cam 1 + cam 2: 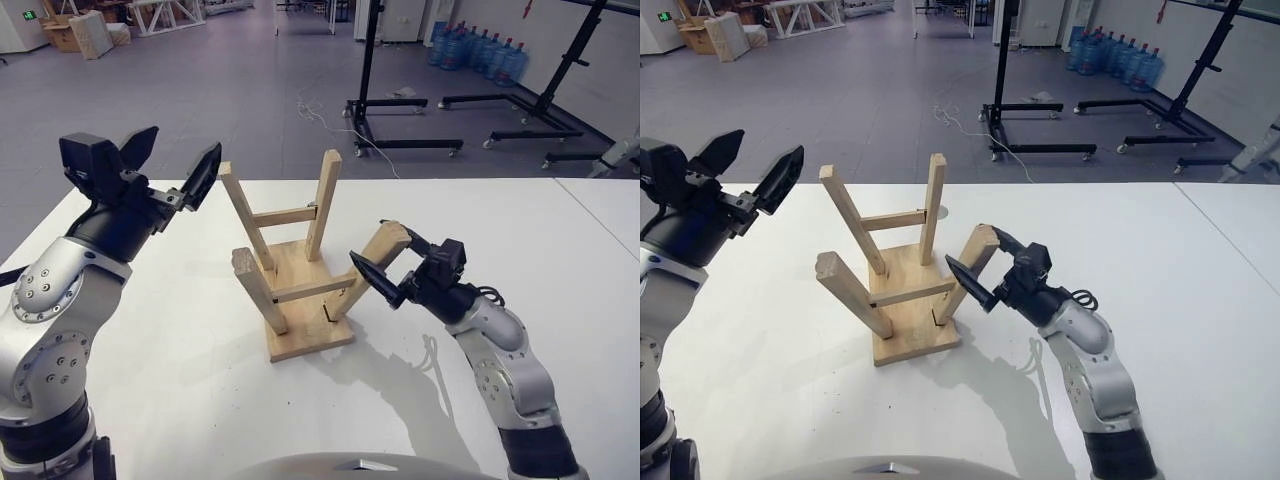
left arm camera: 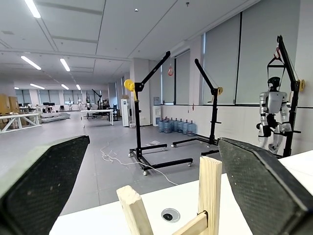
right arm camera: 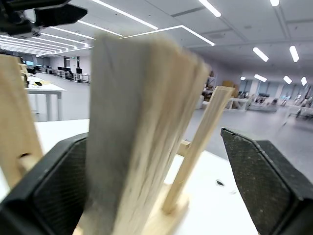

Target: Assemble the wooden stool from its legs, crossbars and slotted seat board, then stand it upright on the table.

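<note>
Between the spread fingers (image 1: 374,277) of the right pincer (image 1: 367,241) stands one leg (image 1: 386,241) of the upturned stool (image 1: 300,335).

A pale wooden stool (image 1: 902,292) (legs upward) is set on a white table (image 1: 1160,260), one leg (image 1: 952,298) straddled by the spread black right gripper (image 1: 966,245).

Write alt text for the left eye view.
A wooden stool lies upside down on a white table, seat board flat, four legs up. The right tool, open, straddles the top of the front right leg. The left tool hangs open left of the stool, apart from it.
</note>
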Action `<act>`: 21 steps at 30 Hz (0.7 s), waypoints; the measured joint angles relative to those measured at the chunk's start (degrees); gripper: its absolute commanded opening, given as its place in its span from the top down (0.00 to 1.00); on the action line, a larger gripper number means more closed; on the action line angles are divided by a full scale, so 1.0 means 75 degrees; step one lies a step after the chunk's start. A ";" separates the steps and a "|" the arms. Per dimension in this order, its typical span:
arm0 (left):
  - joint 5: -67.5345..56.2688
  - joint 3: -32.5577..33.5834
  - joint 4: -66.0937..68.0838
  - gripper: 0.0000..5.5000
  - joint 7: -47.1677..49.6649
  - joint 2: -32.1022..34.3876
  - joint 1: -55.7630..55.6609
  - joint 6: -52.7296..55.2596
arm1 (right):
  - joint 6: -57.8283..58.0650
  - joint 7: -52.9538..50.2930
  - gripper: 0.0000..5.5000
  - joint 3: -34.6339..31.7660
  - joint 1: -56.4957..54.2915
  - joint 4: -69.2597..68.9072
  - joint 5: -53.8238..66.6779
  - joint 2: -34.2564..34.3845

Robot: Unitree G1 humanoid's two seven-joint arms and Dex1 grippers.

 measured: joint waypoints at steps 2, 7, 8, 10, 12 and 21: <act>0.0182 -0.0215 0.0082 0.13 -0.0054 -0.0138 0.0171 -0.0107 | -0.0367 -0.0126 0.24 -0.0024 -0.0389 0.0276 -0.0300 0.0056; 0.0837 -0.0901 0.0295 0.13 -0.0260 -0.0426 0.0551 -0.0507 | -0.1271 -0.0613 0.24 -0.0067 -0.0660 0.0996 -0.1215 0.0145; 0.0985 -0.1004 0.0447 0.13 -0.0328 -0.0478 0.0685 -0.0578 | -0.1423 -0.0639 0.24 -0.0063 -0.0661 0.1029 -0.1321 0.0159; 0.1221 -0.1085 0.0668 0.13 -0.0422 -0.0604 0.0910 -0.0723 | -0.1807 -0.0696 0.24 -0.0061 -0.0755 0.1156 -0.1539 0.0162; 0.1346 -0.1111 0.0735 0.13 -0.0485 -0.0698 0.0988 -0.0854 | -0.2107 -0.0839 0.24 -0.0071 -0.0868 0.1143 -0.1738 0.0164; 0.1526 -0.1090 0.0669 0.13 -0.0481 -0.0971 0.1356 -0.0948 | -0.3467 -0.1577 0.24 0.0192 -0.1003 -0.0414 -0.3728 -0.0004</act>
